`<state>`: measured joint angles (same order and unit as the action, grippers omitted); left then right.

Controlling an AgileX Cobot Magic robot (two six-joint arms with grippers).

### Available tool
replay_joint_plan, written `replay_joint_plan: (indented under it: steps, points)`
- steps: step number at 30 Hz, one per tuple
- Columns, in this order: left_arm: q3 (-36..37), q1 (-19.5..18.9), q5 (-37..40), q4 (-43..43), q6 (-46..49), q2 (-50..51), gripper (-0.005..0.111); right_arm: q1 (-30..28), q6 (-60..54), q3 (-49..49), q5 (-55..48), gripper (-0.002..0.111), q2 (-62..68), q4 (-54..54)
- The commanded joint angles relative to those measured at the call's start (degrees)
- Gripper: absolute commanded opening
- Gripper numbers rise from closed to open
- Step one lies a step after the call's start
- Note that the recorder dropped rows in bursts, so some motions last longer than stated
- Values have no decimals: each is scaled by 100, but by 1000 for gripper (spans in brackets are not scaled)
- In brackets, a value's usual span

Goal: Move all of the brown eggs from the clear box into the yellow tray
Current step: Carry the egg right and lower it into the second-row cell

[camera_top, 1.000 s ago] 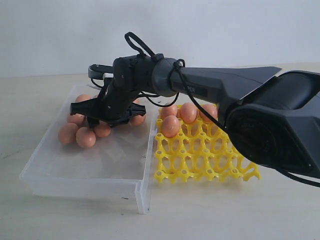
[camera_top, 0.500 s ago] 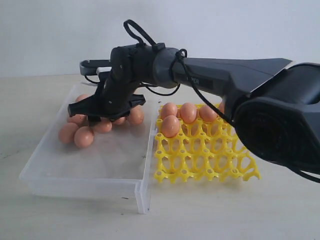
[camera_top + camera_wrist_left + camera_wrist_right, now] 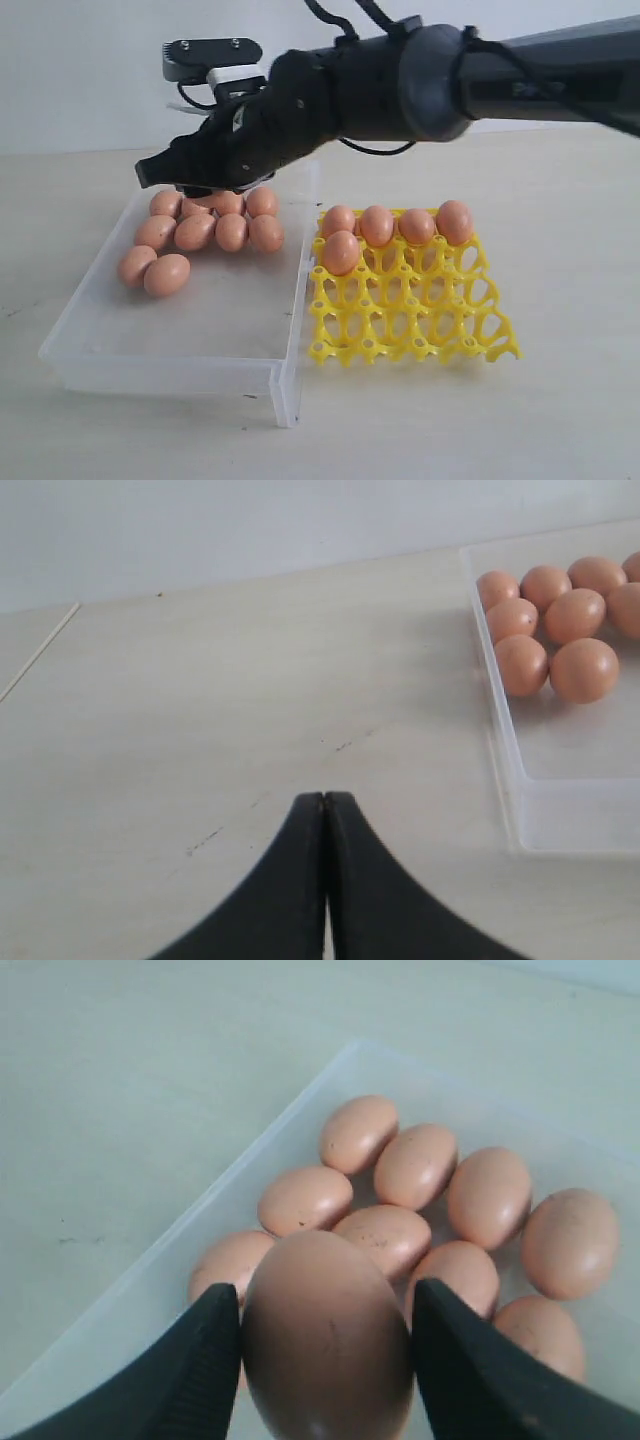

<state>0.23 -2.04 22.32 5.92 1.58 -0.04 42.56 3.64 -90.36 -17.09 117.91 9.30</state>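
The right gripper, jaws clamped across a brown egg's narrow width, hung above the clear box, the yellow tray just beside that box.

The right gripper clamps one brown egg between its two black fingers, held above the clear box. Beneath it, ten loose eggs lie clustered, touching one another, close against one box wall. Pale tabletop spreads beyond that wall.

Exterior camera looks low across the table; all three views share the clear box.
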Motion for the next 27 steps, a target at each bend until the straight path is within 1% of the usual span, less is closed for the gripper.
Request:
replay_joint_plan:
  steps: [1, 5, 9, 12, 14, 17, 22, 27]
  points:
    - [-23, 34, -52, -14, -28, 4, 0, -17, -109, 1525, 1579, 0, -941, -24]
    - [-23, 34, -52, -14, -28, 4, 0, -185, -109, 2763, 2600, 0, -1744, -5]
    - [-23, 34, -52, -14, -28, 4, 0, -582, -316, 3810, 3205, 0, -2294, 304]
    - [-23, 34, -52, -14, -28, 4, 0, -889, -641, 4490, 3587, 0, -2488, 565]
    - [-23, 34, -52, -14, -28, 4, 0, -1047, -664, 4798, 3949, 0, -2498, 640]
    - [-23, 34, -52, -14, -28, 4, 0, -1162, -664, 4976, 4235, 0, -2498, 640]
    - [-23, 34, -52, -14, -28, 4, 0, -1158, -664, 4991, 4535, 0, -2445, 614]
    - [-23, 34, -52, -14, -28, 4, 0, -1168, -551, 4991, 4609, 0, -2005, 614]
